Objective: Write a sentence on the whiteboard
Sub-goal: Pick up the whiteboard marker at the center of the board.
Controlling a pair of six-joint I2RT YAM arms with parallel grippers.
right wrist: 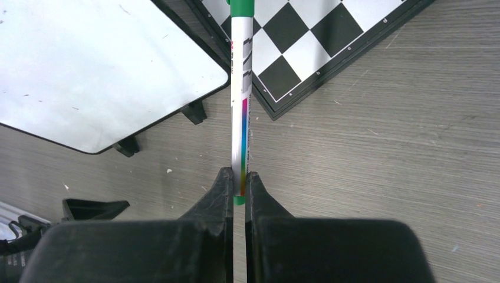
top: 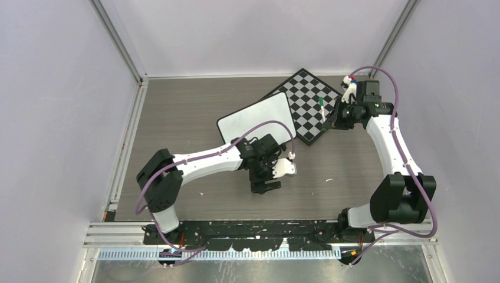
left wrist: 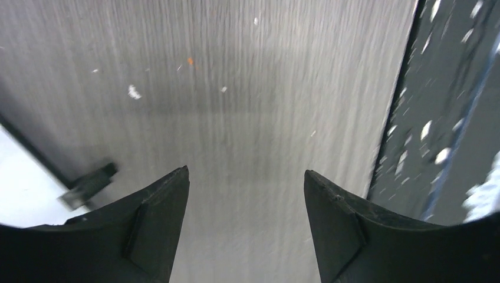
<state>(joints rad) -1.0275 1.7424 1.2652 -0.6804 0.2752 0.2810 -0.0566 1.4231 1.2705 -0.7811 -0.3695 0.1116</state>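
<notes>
The whiteboard (top: 256, 117) lies tilted at mid-table and its face is blank; no green sentence shows on it. It also shows in the right wrist view (right wrist: 88, 71), and its corner and a black foot show in the left wrist view (left wrist: 17, 183). My right gripper (top: 331, 119) (right wrist: 237, 174) is shut on a white marker with a green cap (top: 322, 109) (right wrist: 242, 106), held above the chessboard's near corner, right of the whiteboard. My left gripper (top: 265, 186) (left wrist: 244, 171) is open and empty, low over bare table just in front of the whiteboard.
A black-and-white chessboard (top: 306, 100) (right wrist: 306, 35) lies behind and to the right of the whiteboard, which partly overlaps it. Grey walls close in the table on three sides. A dark rail (left wrist: 448, 118) runs along the near edge.
</notes>
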